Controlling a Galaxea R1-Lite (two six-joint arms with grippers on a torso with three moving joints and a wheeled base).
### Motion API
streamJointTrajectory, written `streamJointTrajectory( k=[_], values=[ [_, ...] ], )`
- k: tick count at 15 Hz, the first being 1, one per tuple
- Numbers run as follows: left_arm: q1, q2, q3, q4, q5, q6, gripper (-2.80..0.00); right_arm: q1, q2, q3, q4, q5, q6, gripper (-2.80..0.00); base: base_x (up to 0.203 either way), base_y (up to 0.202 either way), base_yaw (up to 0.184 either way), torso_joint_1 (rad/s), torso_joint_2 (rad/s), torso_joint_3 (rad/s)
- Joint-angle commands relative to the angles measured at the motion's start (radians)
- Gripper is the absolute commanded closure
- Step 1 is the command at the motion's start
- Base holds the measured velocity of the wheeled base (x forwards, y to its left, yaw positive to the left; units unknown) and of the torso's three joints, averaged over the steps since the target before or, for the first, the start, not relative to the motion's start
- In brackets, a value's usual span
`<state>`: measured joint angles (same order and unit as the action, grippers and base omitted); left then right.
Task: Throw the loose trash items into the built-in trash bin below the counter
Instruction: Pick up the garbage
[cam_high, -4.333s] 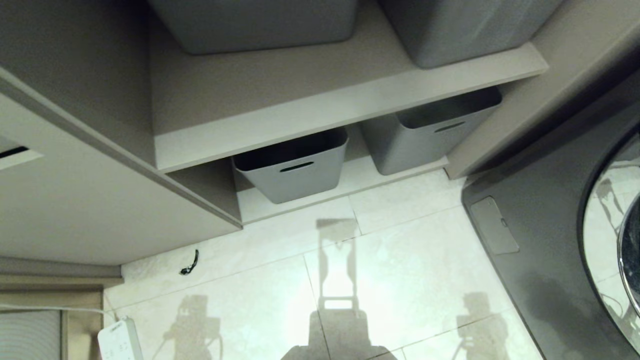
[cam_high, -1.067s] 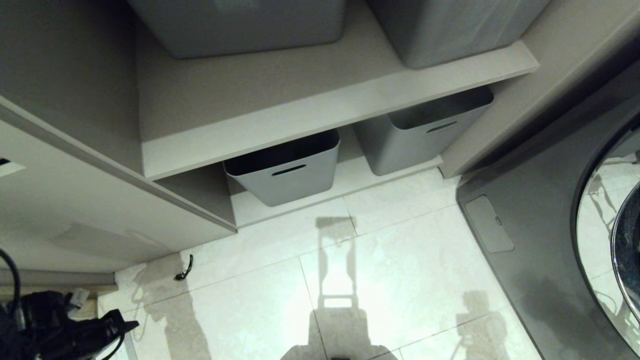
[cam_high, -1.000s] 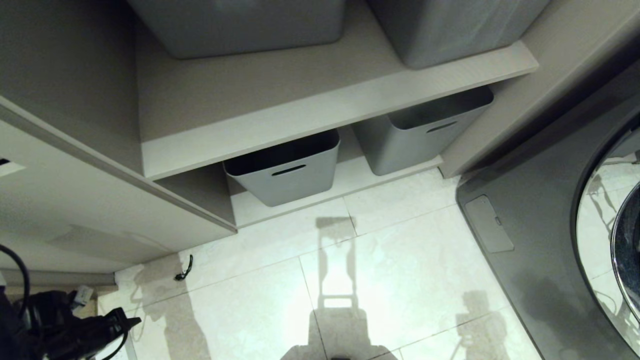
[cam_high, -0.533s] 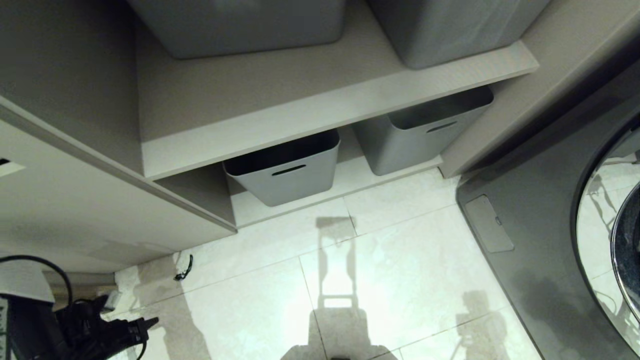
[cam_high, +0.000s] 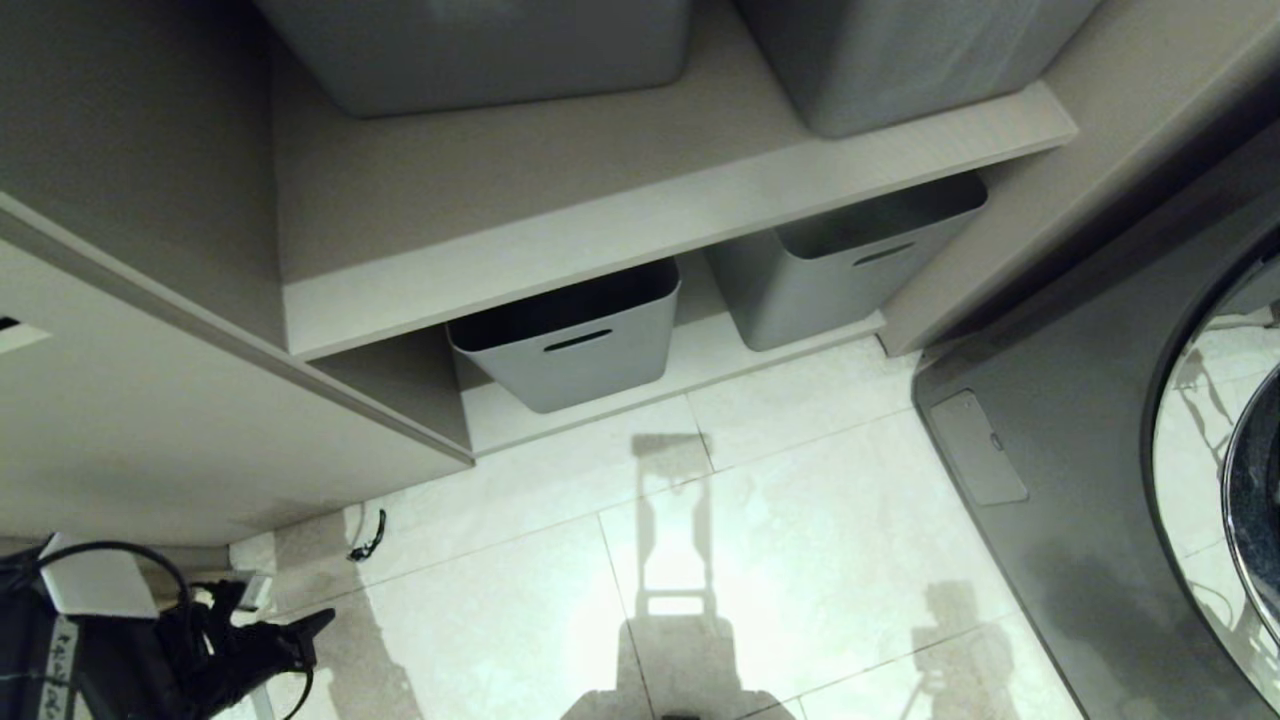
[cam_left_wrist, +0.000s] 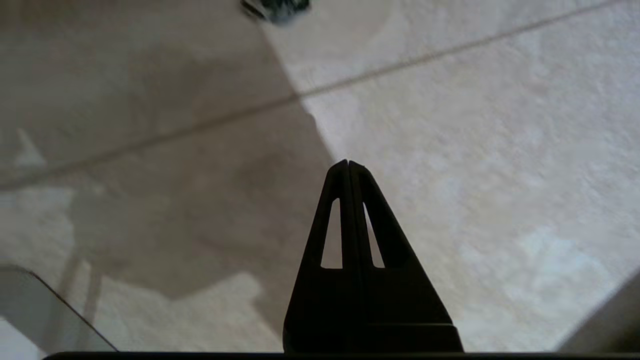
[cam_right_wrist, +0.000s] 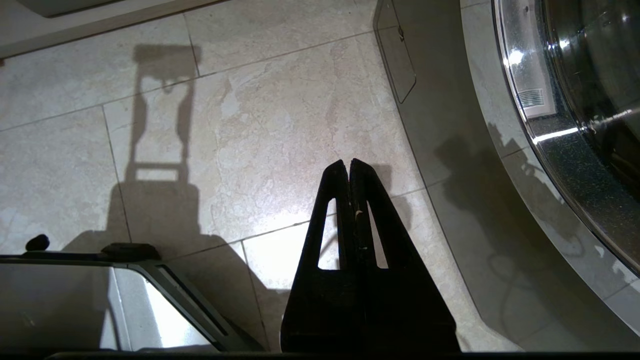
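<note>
The left gripper (cam_high: 318, 622) sat low at the left of the head view, its black fingers pressed together with nothing between them, pointing out over the pale tiled floor (cam_high: 800, 520). In the left wrist view the same gripper (cam_left_wrist: 348, 162) showed its two fingers closed tip to tip above the tiles, with a grout line running across ahead of the tips and a small dark object (cam_left_wrist: 276, 6), blurred, farther out beyond them. In the head view that small dark object (cam_high: 372, 540) lay on the floor a little ahead of the gripper's tips, close to the foot of a beige cabinet panel (cam_high: 150, 430). The right gripper (cam_right_wrist: 349, 163) also had its fingers pressed together, most likely on something thin; it hung over the floor with the grey front of a washing machine (cam_right_wrist: 450, 175) and its glass door (cam_right_wrist: 575, 100) off to one side of it. Beyond both grippers, two grey tubs with slot handles (cam_high: 570, 335) stood under a beige shelf (cam_high: 650, 220). No turquoise cardboard pieces, tilt flap or counter showed in any view, so their places could not be told.
</note>
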<state>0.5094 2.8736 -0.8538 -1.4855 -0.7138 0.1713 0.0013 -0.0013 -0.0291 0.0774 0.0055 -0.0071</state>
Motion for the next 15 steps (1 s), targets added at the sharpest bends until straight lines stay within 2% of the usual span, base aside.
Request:
streamJointTrajectory(
  k=[1,3,8,11,12,15],
  values=[
    [0.0,0.07,-0.115,-0.013,-0.005,-0.001,0.0,0.0,0.001,0.0,0.001,0.001,-0.001,0.0,0.0,0.0,0.0,0.0,0.0,0.0],
    [-0.002,0.121,-0.189,-0.018,-0.007,-0.005,0.0,0.0,0.0,0.0,-0.001,0.001,-0.001,0.0,0.0,0.0,0.0,0.0,0.0,0.0],
    [-0.014,0.144,-0.225,-0.027,-0.085,-0.053,0.0,0.0,0.0,0.0,0.001,0.001,-0.001,0.0,0.0,0.0,0.0,0.0,0.0,0.0],
    [-0.033,0.167,-0.278,-0.028,-0.089,-0.055,0.0,0.0,0.001,0.0,0.001,0.001,-0.001,0.0,0.0,0.0,0.0,0.0,0.0,0.0],
    [-0.038,0.175,-0.311,-0.028,-0.089,-0.055,-2.8,0.0,0.001,0.0,0.001,0.001,-0.001,0.0,0.0,0.0,0.0,0.0,0.0,0.0],
    [-0.052,0.165,-0.312,-0.028,-0.079,-0.046,-2.8,0.0,0.0,0.0,0.001,0.001,-0.001,0.0,0.0,0.0,0.0,0.0,0.0,0.0]
  ],
)
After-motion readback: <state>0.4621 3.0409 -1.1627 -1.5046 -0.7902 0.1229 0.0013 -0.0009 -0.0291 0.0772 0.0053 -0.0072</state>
